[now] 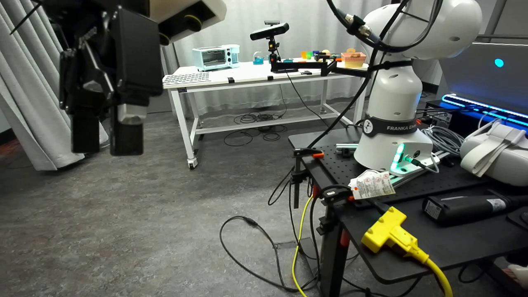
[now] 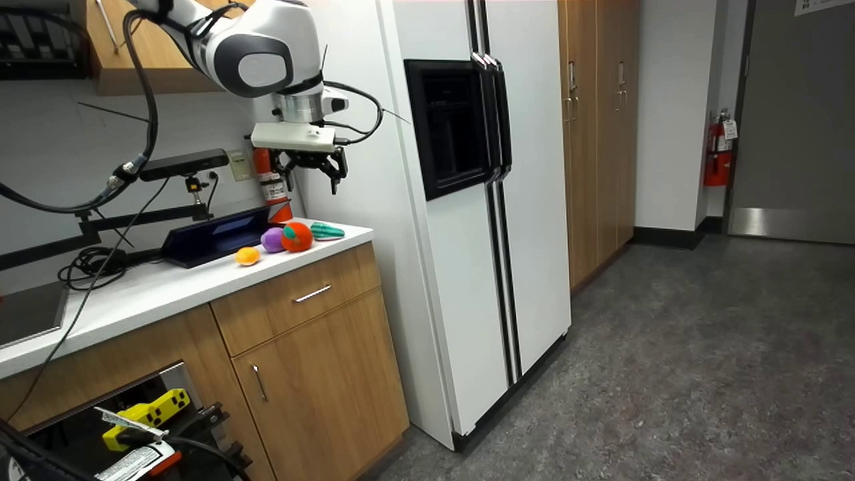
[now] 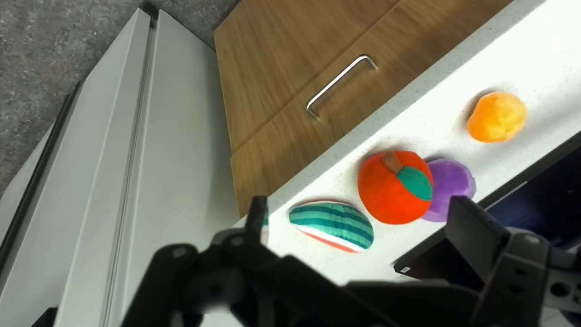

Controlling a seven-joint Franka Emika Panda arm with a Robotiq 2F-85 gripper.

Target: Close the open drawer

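Observation:
The drawer, a white box with a wood rim, shows its front in one exterior view and the wrist view. My gripper (image 3: 359, 211) is open and empty in the wrist view, its black fingers wide apart above the counter. It also shows in both exterior views (image 1: 106, 140) (image 2: 312, 182). In an exterior view it hangs above the far end of the white counter (image 2: 160, 284), near the fridge. Below that counter is a flush wooden front panel (image 2: 267, 304) with a silver handle (image 2: 312, 293). The handle also shows in the wrist view (image 3: 338, 84).
A striped watermelon toy (image 3: 331, 222), a red toy (image 3: 386, 190), a purple toy (image 3: 451, 186) and an orange toy (image 3: 497, 117) lie on the counter. A dark flat device (image 2: 214, 234) lies behind them. A white fridge (image 2: 361, 167) stands beside the counter.

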